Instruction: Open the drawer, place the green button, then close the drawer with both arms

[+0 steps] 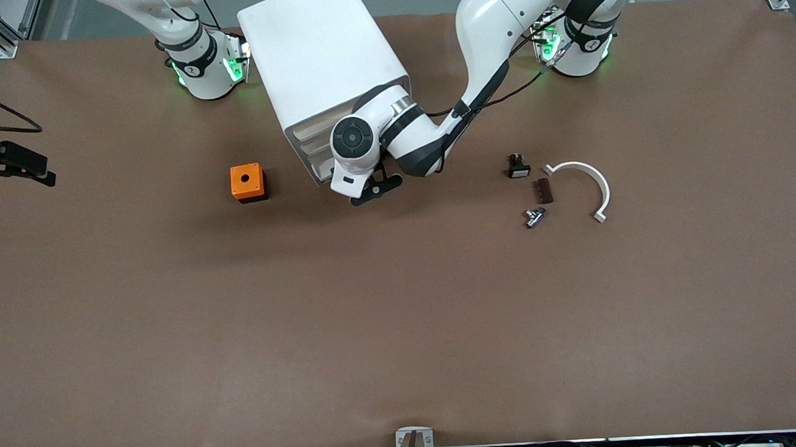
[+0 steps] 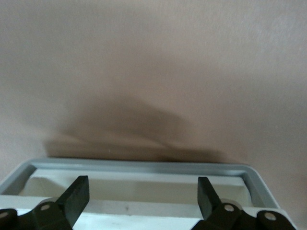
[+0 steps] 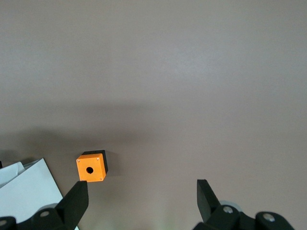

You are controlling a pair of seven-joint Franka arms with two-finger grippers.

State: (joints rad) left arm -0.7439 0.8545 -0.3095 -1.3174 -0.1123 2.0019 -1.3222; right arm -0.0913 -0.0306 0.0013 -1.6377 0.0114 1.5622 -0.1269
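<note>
The tall white cabinet stands between the arms' bases, its slat fronts facing the front camera. My left arm reaches across to those fronts and hides most of them. My left gripper hangs low at the cabinet's foot. In the left wrist view it is open and empty, its fingers at the cabinet's white front with its grey rim. My right gripper is open and empty, high over the table. No green-capped button shows.
An orange box with a hole sits beside the cabinet toward the right arm's end, also in the right wrist view. Toward the left arm's end lie a black switch, a dark brown piece, a small silver part and a white curved bracket.
</note>
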